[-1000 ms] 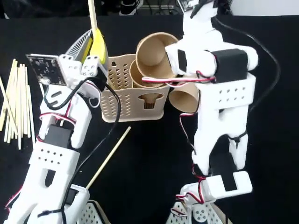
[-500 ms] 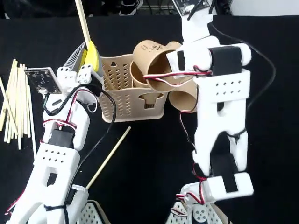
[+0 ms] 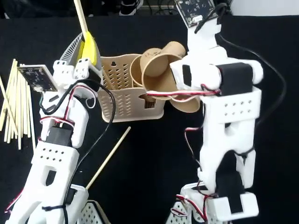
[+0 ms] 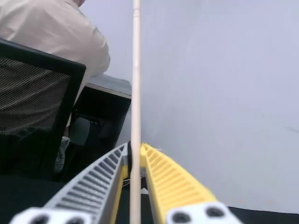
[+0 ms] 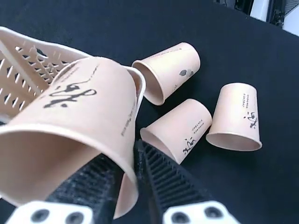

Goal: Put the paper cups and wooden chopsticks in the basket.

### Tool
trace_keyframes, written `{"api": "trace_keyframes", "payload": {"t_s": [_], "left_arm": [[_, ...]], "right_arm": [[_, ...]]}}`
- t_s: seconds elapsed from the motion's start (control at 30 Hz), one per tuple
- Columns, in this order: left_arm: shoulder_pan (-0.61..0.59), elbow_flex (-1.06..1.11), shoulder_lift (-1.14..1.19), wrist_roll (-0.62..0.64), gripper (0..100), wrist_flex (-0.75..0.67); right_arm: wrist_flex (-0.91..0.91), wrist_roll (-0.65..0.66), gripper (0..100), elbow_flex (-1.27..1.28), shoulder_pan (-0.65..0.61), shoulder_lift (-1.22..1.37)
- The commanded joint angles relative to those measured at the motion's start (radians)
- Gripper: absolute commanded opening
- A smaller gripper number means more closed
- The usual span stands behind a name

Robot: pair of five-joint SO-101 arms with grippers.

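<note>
- Right wrist view: right gripper (image 5: 135,145) pinches the rim of a paper cup (image 5: 79,126), tilted above the basket (image 5: 25,58) edge.
- Lower it base-first inside before letting go.
- Left gripper (image 4: 133,151) clamps one chopstick (image 4: 136,70) upright, beside the basket.

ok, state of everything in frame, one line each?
left claw, shut on held chopstick
held chopstick, upright beside basket
right claw, shut on held cup rim
held cup, tilted, raised by basket
basket, upright, cup inside
two loose cups, on their sides
third loose cup, on its side
chopstick pile, flat on table
lone chopstick, flat on table
</note>
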Motion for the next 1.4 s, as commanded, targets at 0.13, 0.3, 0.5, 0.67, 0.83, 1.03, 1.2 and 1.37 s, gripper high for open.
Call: {"api": "trace_keyframes", "payload": {"t_s": [0.13, 0.3, 0.5, 0.67, 0.83, 1.03, 1.2, 1.37], "left_arm": [[0.048, -0.042, 0.098, 0.005, 3, -0.015], [0.038, -0.027, 0.176, 0.005, 3, -0.087], [0.035, 0.031, 0.181, 0.005, 3, -0.13], [0.041, 0.097, 0.121, 0.005, 3, -0.129], [0.035, 0.147, 0.054, 0.011, 3, -0.133], [0.058, 0.232, 0.034, 0.012, 6, -0.129], [0.068, 0.282, 0.003, 0.012, 17, -0.127], [0.064, 0.271, -0.02, 0.012, 18, -0.127]], "right_arm": [[0.028, -0.009, 1.1, -0.004, -0.052, 0.047], [0.028, -0.012, 3.3, -0.016, -0.1, 0.047], [0.028, 0.031, 33.2, -0.104, -0.115, 0.039], [0.023, 0.032, 31.5, -0.136, -0.12, 0.05], [0.026, 0.023, 31.5, -0.206, -0.101, 0.027], [0.026, 0.032, 31.5, -0.259, -0.044, -0.033], [0.023, 0.066, 31.5, -0.209, -0.003, -0.03], [0.023, 0.068, 31.5, -0.203, -0.002, 0.005]]}}
